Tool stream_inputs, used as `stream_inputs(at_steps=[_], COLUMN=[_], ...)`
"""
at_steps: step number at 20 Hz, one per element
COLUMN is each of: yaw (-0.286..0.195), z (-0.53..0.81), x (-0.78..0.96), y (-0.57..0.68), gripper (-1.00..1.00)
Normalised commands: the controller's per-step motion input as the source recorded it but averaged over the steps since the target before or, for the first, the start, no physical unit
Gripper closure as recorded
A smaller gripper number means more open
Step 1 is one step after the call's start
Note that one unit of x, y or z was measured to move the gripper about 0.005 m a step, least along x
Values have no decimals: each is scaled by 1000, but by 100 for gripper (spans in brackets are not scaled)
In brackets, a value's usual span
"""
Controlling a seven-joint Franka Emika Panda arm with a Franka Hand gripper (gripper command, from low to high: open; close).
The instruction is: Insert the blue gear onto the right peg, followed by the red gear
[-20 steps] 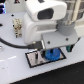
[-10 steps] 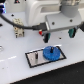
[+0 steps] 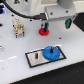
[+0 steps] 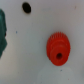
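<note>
Though blurred, no readable writing.

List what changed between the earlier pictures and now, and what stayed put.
The arm pulled up and away from the grey plate, leaving the blue gear on the plate. The gripper now hangs open above the red gear, which it has not yet taken hold of. The plate and the left peg look unmoved, as does the red gear, as far as the earlier pictures show.
</note>
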Motion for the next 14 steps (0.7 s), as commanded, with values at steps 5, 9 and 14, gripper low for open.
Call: stream_inputs(at_steps=[5, 9, 14], yaw=[0, 0, 0], z=[-291, -339, -356], x=[-511, -403, -371], y=[-27, -73, -70], gripper=[-100, -100, -100])
